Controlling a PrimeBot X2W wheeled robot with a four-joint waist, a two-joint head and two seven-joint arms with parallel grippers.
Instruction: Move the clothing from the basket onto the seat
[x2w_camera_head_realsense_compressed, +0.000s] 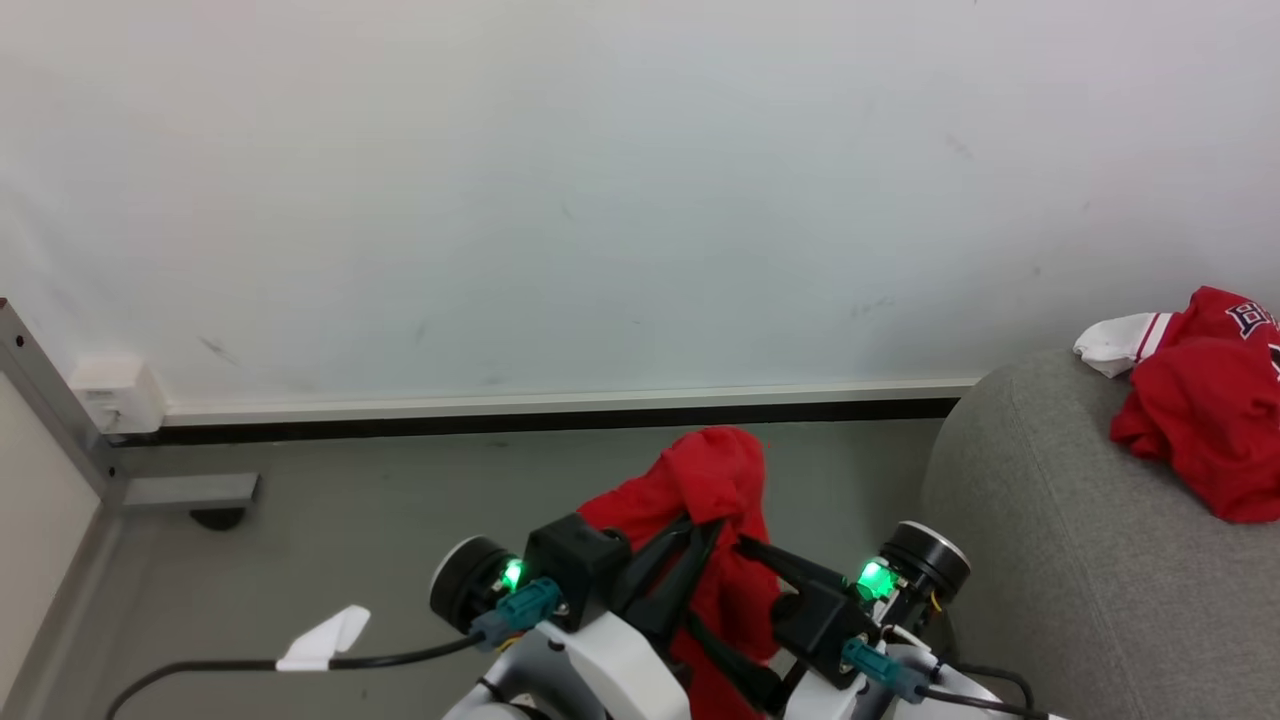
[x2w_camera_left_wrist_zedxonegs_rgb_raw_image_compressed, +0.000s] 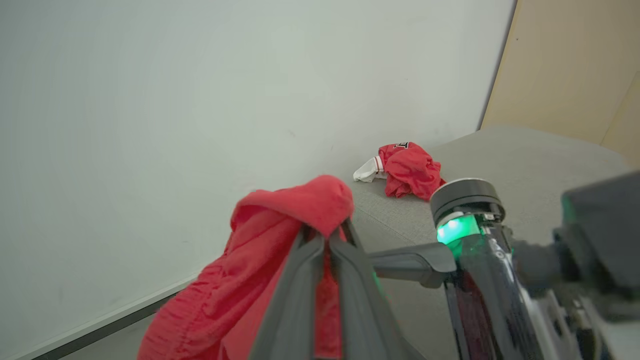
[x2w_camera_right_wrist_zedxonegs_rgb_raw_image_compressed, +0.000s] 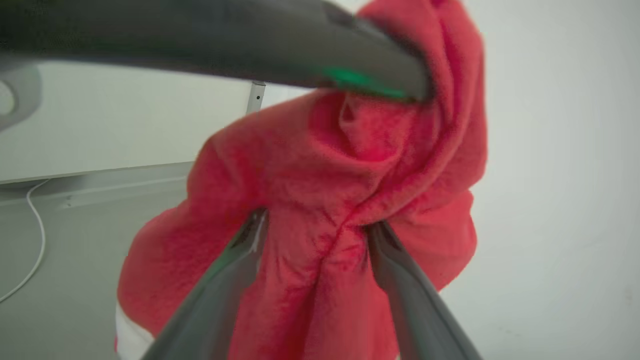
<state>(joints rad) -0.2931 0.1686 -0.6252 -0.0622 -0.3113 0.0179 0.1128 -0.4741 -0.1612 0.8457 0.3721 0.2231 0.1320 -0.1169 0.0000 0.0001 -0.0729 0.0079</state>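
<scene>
A bright red garment (x2w_camera_head_realsense_compressed: 715, 480) hangs in the air between my two grippers, above the grey floor. My left gripper (x2w_camera_head_realsense_compressed: 712, 525) is shut on its top fold; in the left wrist view its fingertips (x2w_camera_left_wrist_zedxonegs_rgb_raw_image_compressed: 327, 237) pinch the cloth (x2w_camera_left_wrist_zedxonegs_rgb_raw_image_compressed: 280, 220). From the right, my right gripper (x2w_camera_head_realsense_compressed: 745, 545) is closing on a bunch of the same cloth (x2w_camera_right_wrist_zedxonegs_rgb_raw_image_compressed: 320, 200) between its fingers (x2w_camera_right_wrist_zedxonegs_rgb_raw_image_compressed: 252, 235). A second red garment (x2w_camera_head_realsense_compressed: 1205, 400) with a white striped cuff lies on the light grey seat (x2w_camera_head_realsense_compressed: 1050, 540) at the right. The basket is out of view.
A pale wall with a white baseboard (x2w_camera_head_realsense_compressed: 560, 405) runs behind. A grey metal post (x2w_camera_head_realsense_compressed: 50, 390) and a white wall box (x2w_camera_head_realsense_compressed: 115, 395) stand at the left. A black cable with a white tag (x2w_camera_head_realsense_compressed: 325, 640) runs from my left gripper.
</scene>
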